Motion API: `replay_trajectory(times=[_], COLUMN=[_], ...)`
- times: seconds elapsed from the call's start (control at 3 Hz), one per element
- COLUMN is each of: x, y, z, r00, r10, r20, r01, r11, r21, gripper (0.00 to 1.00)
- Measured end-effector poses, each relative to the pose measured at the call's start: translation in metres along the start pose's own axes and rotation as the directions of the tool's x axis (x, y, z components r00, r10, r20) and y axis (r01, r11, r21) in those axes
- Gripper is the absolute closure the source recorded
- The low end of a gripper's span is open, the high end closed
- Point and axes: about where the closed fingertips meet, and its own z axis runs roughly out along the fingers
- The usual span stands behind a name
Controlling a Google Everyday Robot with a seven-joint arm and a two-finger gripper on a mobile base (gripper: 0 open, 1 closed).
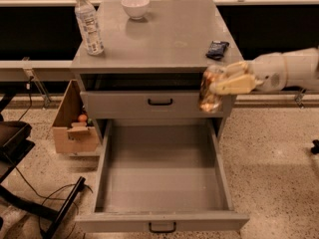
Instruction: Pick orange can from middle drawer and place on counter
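The flat grey metal counter (164, 39) sits above the wide grey middle drawer (162, 183), which stands open. At the counter's right front corner, the cream two-finger gripper (227, 81) clasps the small orange-gold can (210, 91). This looks like mid-carry; the next move calls for lifting it above the edge, then inward.

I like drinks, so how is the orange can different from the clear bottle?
The orange can is short and orange-gold; the bottle is taller and clear. The can is held in the air by the gripper, near the front right corner of the counter; the bottle stands upright on the counter's front left. Both are drink containers.
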Motion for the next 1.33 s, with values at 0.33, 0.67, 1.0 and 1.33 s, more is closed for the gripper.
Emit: replay_trajectory(times=[0.33, 0.67, 1.0, 1.33], x=[-0.092, -0.143, -0.164, -0.167], y=[-0.074, -0.132, -0.176, -0.181], z=[-0.018, -0.006, 0.037, 0.058], r00=[0.996, 0.995, 1.0, 0.998], r10=[0.028, 0.02, -0.024, -0.038], r20=[0.082, 0.098, -0.011, -0.054], r01=[-0.044, -0.057, 0.026, 0.06], r11=[0.9775, 0.9203, 0.8672, 0.8653], r21=[0.206, 0.387, 0.497, 0.498], gripper=[1.0, 1.0, 1.0, 1.0])
